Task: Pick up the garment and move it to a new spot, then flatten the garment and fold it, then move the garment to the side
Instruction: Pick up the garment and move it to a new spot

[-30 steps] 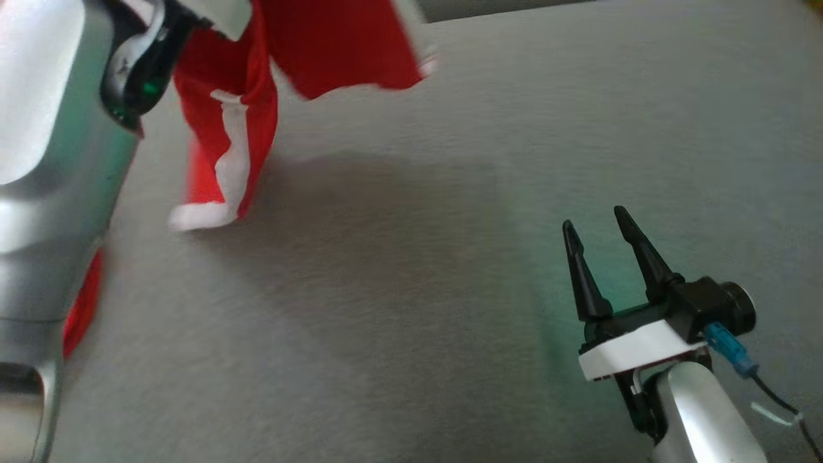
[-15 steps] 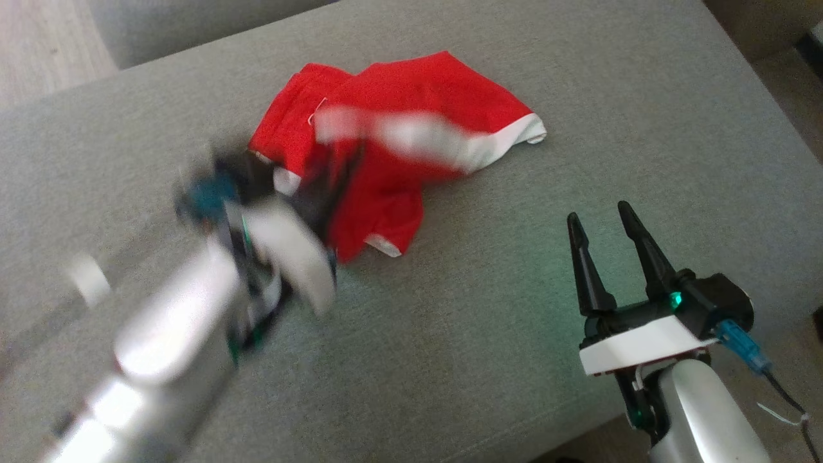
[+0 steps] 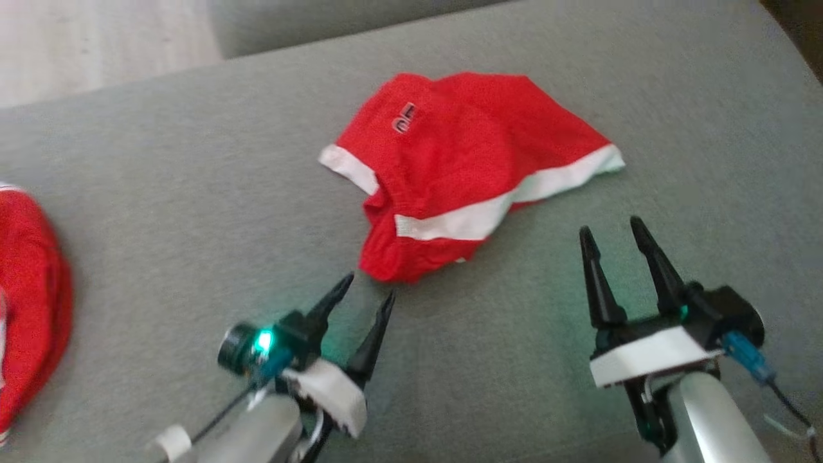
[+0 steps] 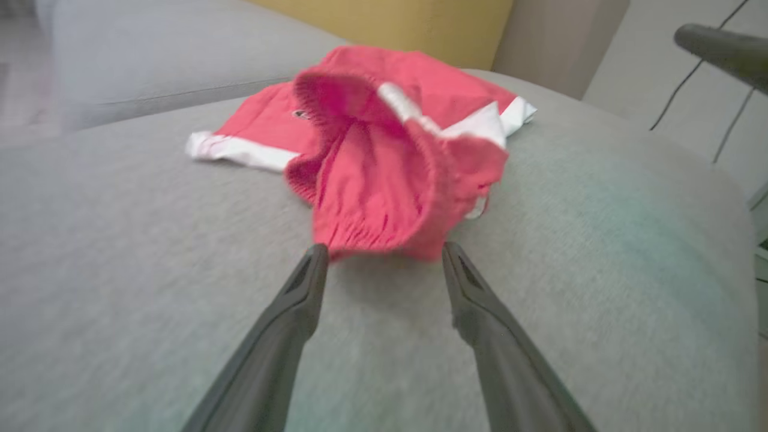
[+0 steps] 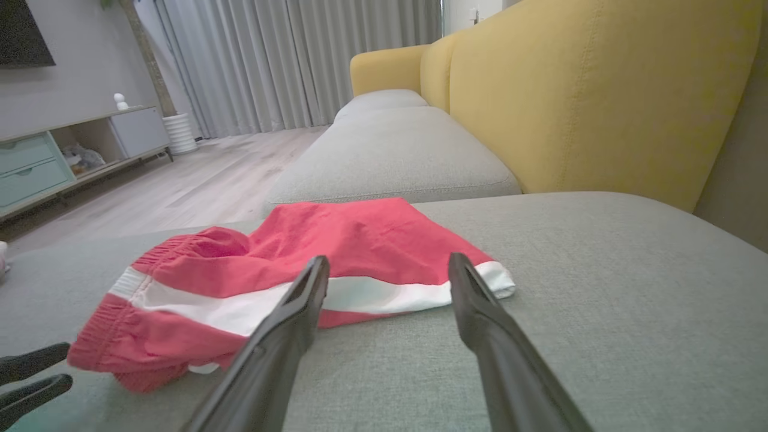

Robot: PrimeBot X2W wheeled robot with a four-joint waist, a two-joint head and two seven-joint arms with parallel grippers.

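Near the front of the grey sofa cushion (image 3: 193, 193), the left tool (image 3: 370, 285) rests low with its jaws spread and nothing between them, its tips just short of the bunched elastic waistband (image 3: 392, 260) of the garment (image 3: 463, 161). Off to the right, the right tool (image 3: 610, 225) is likewise released and empty, pointing at the white hem band (image 3: 476, 218). The garment, a pair of red shorts, lies crumpled in the middle of the cushion, doubled over itself, with one leg lapped across the other. The main risk, as I judge it, is a pinch at that rumpled waistband catching one layer alone, or both plus a hidden fold, so that pulling spreads a twist instead of flattening it. Fingertips driven too low could dig into the soft upholstery and drag the cushion cover along. If the two tools pull unevenly, the light cloth would probably slide across the weave rather than stretch. A second red cloth (image 3: 29, 289) lies at the far left edge, so setting the garment aside that way could pile or mix the two.
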